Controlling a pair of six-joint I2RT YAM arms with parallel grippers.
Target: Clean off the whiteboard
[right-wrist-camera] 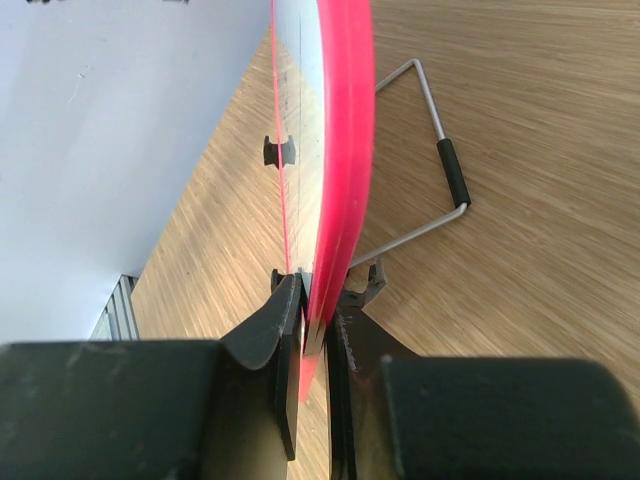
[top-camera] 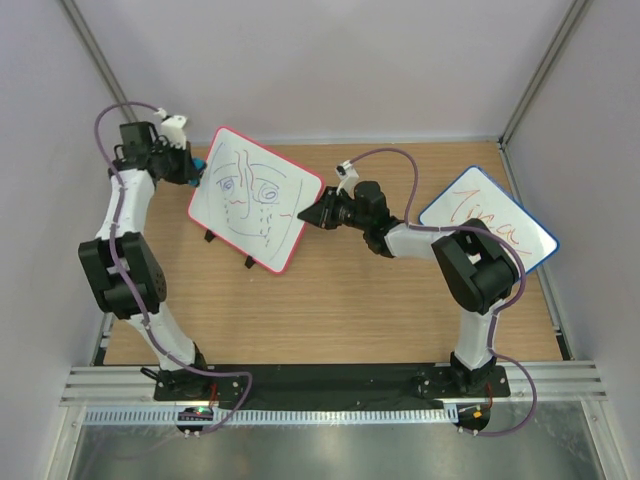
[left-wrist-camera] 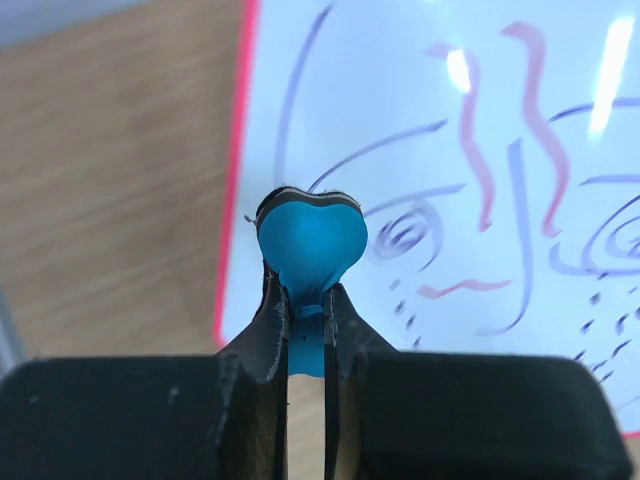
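Whiteboard in right claw; left claw: eraser, perhaps.

Blue-framed board with orange writing, set askew; wooden table beneath it, bare boards spreading left of it and in front; slanted metal post rising just behind the board; pale wall farther behind; aluminium rail well in front of the board, along the table's near edge; white slotted duct nearer still, farthest from the board.
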